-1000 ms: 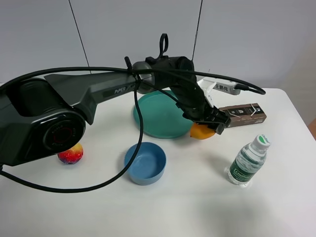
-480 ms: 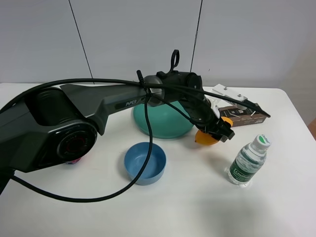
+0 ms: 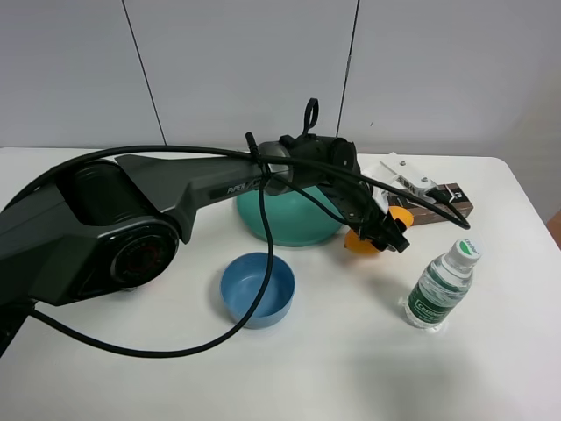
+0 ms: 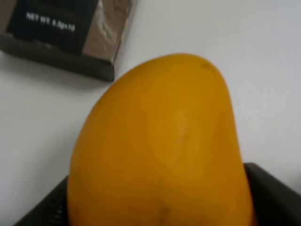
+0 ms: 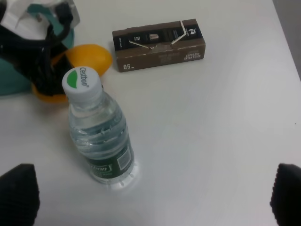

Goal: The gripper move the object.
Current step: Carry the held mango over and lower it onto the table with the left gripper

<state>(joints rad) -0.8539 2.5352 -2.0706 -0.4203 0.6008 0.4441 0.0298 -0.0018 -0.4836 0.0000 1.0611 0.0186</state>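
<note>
From high up, shows the left gripper, jaws clamped on the mango, between teal plate and brown box. At the left wrist, fills the frame with mango. At the right wrist, shows the right gripper, jaws spread wide, above the bench near a water bottle.

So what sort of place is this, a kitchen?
More likely a robot test room than a kitchen: a white table, plain grey wall panels, and a robot arm whose gripper holds a mango among unrelated props, a bowl, water bottle and box.
</note>
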